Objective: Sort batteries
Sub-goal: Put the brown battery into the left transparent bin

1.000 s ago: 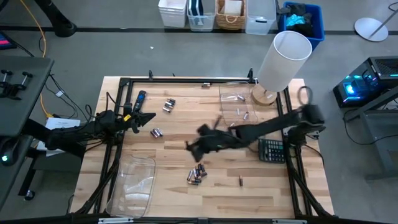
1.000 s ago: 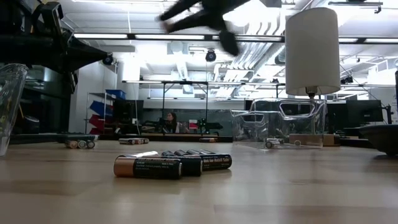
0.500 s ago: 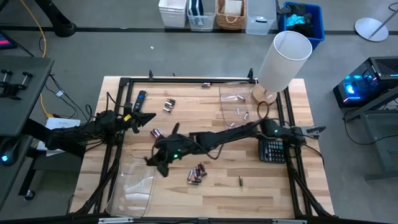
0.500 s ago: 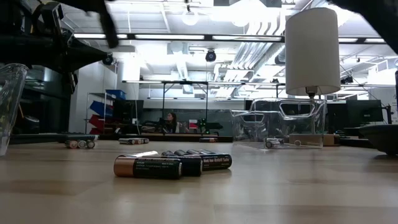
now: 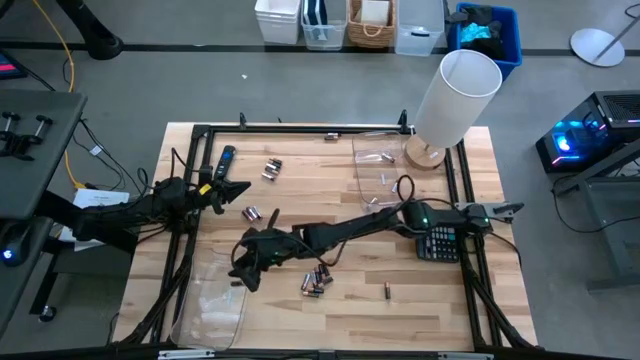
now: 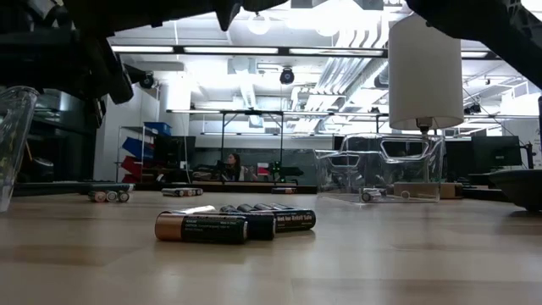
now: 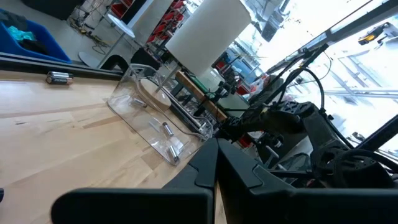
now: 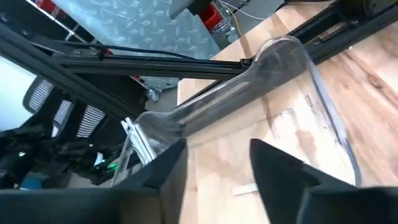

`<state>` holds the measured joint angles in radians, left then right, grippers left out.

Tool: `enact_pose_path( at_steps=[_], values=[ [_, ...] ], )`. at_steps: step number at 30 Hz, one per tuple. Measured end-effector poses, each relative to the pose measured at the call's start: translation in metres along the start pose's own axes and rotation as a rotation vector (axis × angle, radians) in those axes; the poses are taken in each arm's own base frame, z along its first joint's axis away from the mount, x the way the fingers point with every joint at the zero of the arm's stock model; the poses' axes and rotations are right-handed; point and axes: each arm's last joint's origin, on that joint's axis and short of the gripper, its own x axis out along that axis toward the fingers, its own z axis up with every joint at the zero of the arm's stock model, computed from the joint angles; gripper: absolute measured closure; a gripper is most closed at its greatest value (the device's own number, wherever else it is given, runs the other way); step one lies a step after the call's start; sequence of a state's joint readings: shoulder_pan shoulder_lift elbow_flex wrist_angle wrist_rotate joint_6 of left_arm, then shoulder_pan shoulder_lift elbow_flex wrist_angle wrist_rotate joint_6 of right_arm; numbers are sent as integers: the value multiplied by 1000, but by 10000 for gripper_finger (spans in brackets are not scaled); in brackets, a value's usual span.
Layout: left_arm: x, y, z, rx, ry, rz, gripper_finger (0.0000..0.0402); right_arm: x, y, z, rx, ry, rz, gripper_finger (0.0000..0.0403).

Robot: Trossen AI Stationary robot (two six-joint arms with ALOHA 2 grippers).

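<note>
Right gripper [image 5: 243, 270] spread above the clear tray [image 5: 215, 300]; left gripper [image 5: 235, 187] pressed together.
The batteries [image 5: 317, 280] look small, stiff, smooth; probably they roll, so pinch across the middle.

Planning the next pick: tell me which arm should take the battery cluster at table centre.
Right. The right gripper hangs open above the clear bin, just beside the battery cluster. The left gripper waits shut at the table's left edge, farther from them.

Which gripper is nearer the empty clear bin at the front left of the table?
Right. The right gripper hangs open at the clear bin's upper right edge. The left gripper, shut, waits farther back near the table's left rail, well apart from the bin.
</note>
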<state>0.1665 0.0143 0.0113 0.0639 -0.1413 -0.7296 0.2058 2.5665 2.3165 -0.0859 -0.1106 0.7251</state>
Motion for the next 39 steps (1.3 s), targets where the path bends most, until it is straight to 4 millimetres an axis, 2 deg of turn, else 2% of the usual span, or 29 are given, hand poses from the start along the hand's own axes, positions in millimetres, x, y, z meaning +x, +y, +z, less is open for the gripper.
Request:
enact_pose_path(
  at_steps=[2, 4, 6, 9, 14, 18, 22, 24, 26, 28, 30, 33, 36, 39],
  values=[
    [0, 0, 0, 0, 0, 0, 401, -8, 2, 9, 17, 46, 22, 203],
    [0, 0, 0, 0, 0, 0, 402, -25, 10, 19, 18, 102, -26, 195],
    [0, 0, 0, 0, 2, 1, 402, -49, 20, 29, -22, 150, -142, 193],
    [0, 0, 0, 0, 2, 2, 401, -85, 35, 26, -81, 269, -365, 197],
    [0, 1, -1, 1, 8, 7, 402, -133, 49, -10, -91, 562, -741, 205],
    [0, 1, -1, 2, 11, 10, 401, -152, 51, -58, -14, 813, -956, 208],
    [0, 1, -1, 2, 11, 10, 401, -160, 55, -104, 73, 938, -974, 208],
    [0, 1, -1, 2, 11, 10, 401, -166, 59, -116, 135, 911, -957, 209],
    [0, 1, -1, 2, 11, 10, 402, -169, 58, -119, 205, 835, -926, 209],
    [0, 1, -1, 2, 11, 10, 401, -169, 53, -110, 253, 712, -878, 209],
    [0, 1, -1, 2, 11, 10, 401, -167, 39, -93, 296, 573, -833, 209],
    [0, 1, -1, 2, 11, 10, 401, -155, 2, -58, 324, 408, -758, 209],
    [0, 1, -1, 2, 12, 11, 402, -146, -40, -15, 306, 248, -680, 209],
    [0, 1, -1, 2, 12, 10, 401, -155, -74, 28, 304, 129, -676, 209]
  ],
)
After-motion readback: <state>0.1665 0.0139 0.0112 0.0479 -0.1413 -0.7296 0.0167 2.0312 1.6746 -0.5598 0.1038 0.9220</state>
